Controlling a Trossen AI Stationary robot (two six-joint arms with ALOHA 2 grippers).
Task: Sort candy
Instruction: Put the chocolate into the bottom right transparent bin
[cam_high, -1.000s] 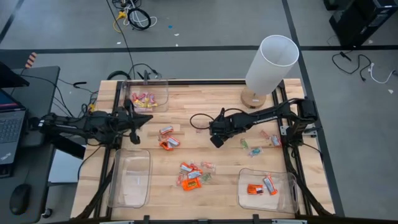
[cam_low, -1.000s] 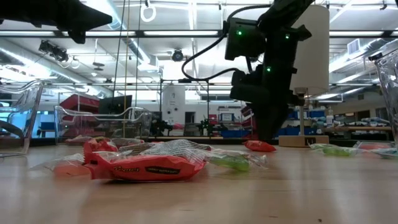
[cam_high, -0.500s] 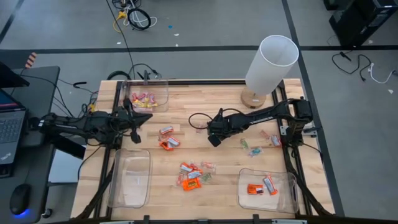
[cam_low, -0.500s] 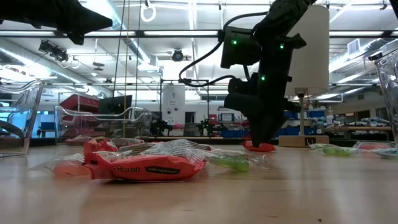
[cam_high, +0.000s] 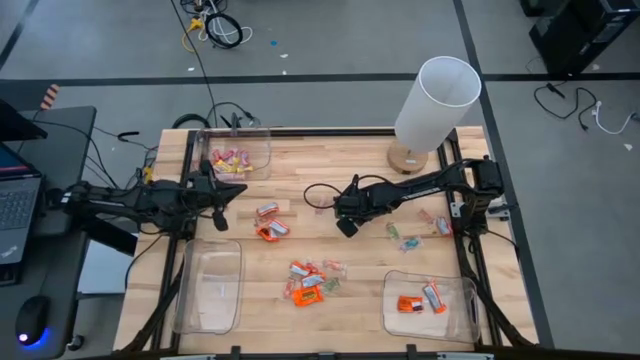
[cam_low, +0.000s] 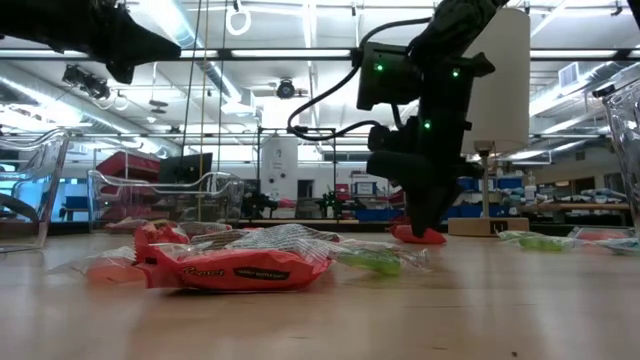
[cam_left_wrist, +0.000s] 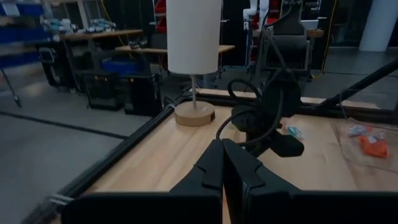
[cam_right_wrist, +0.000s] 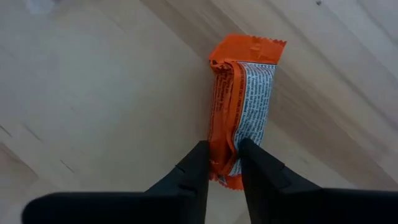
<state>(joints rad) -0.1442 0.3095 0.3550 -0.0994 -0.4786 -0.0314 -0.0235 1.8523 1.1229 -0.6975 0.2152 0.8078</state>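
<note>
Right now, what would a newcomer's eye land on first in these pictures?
Probably the right gripper at mid-table, its fingers pinching one end of an orange candy that lies on the wood. Next, the tall white lamp at the table's far edge. The left gripper waits shut on the left side, near a clear bin of pink and yellow candies.

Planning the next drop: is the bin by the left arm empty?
Empty, it seems: the bin shows only clear plastic over the table.

Wooden table (cam_high: 330, 175); candy (cam_high: 306, 283), bins (cam_high: 210, 288), lamp (cam_high: 430, 105)
</note>
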